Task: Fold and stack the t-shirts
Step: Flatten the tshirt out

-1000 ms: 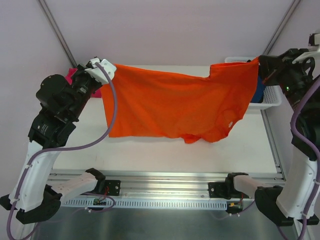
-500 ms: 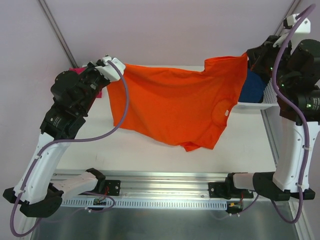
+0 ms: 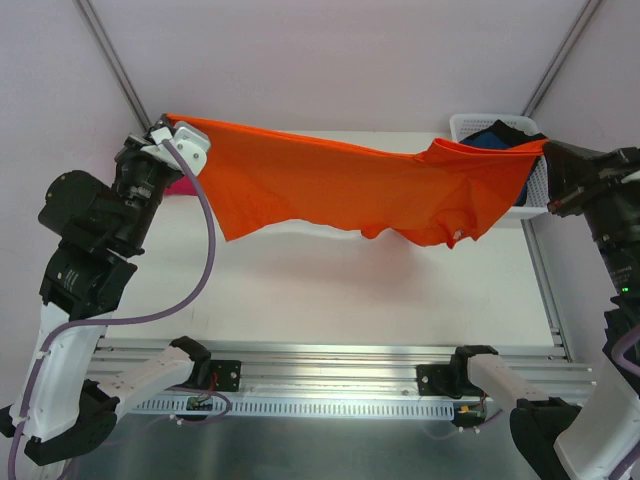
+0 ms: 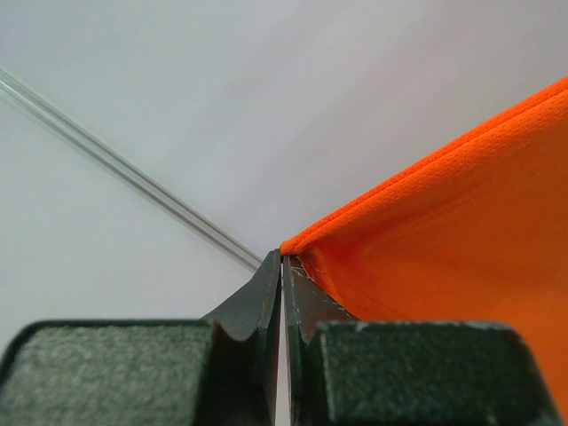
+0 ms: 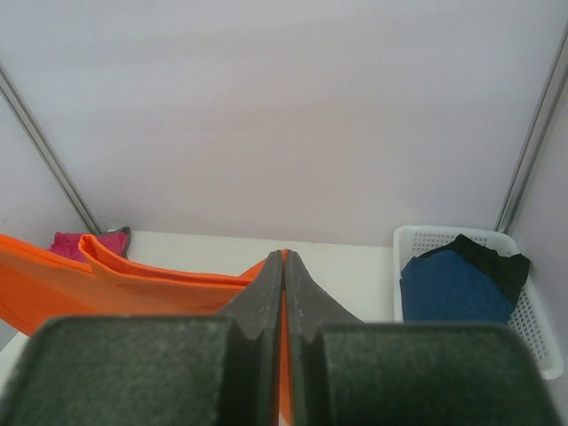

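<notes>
Orange t-shirt [image 3: 340, 190], judged light and limp, sags between left gripper [image 3: 168, 126] and right gripper [image 3: 546, 150], each clenched on an upper corner; such corners suit pinching.

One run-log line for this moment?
left gripper: shut on orange t-shirt corner | right gripper: shut on its opposite edge | state: stretched above table | basket: blue t-shirt, black t-shirt inside

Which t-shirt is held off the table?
The orange t-shirt, stretched between the left gripper and right gripper. The pink t-shirt lies on the table; the blue t-shirt and black t-shirt sit in the basket.
</notes>
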